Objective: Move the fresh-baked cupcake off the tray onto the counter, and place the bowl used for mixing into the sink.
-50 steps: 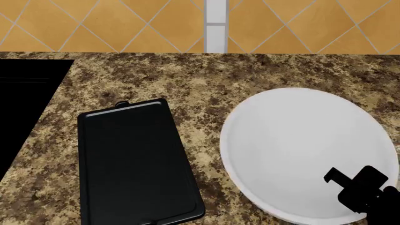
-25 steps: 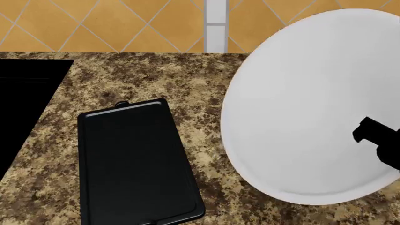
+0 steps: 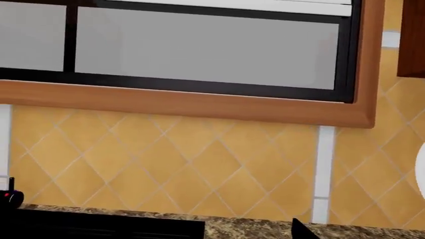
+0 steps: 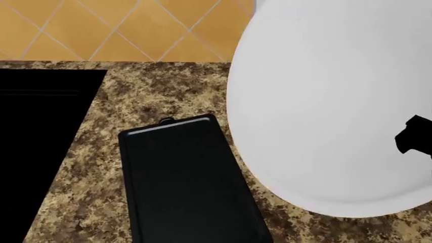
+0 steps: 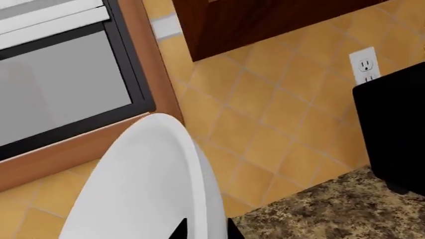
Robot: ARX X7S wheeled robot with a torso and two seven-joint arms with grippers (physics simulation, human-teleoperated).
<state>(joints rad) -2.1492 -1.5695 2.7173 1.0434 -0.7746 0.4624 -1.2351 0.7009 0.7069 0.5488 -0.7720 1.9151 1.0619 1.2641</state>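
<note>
The large white bowl (image 4: 324, 101) hangs tilted above the counter (image 4: 169, 91), filling the right of the head view. My right gripper (image 4: 410, 135) holds it at its right side. In the right wrist view the bowl's rim (image 5: 199, 199) runs between the two dark fingertips of that gripper (image 5: 206, 230), which is shut on it. The black tray (image 4: 182, 187) lies bare on the granite, left of the bowl. The black sink (image 4: 34, 142) is at far left. The cupcake is out of view. Only one dark fingertip (image 3: 302, 230) of the left gripper shows.
An orange tiled wall (image 4: 135, 30) backs the counter. A wood-framed window (image 3: 199, 50) sits above the sink (image 3: 99, 229), with the faucet's red lever (image 3: 8, 195) beside it. A black appliance (image 5: 391, 134), a wall outlet (image 5: 365, 67) and a dark cabinet (image 5: 265, 25) stand right of the bowl.
The bowl has come up off the counter in my right gripper, rising and tilting toward the wall. The head view has shifted, so the tray and sink sit further right in it.
</note>
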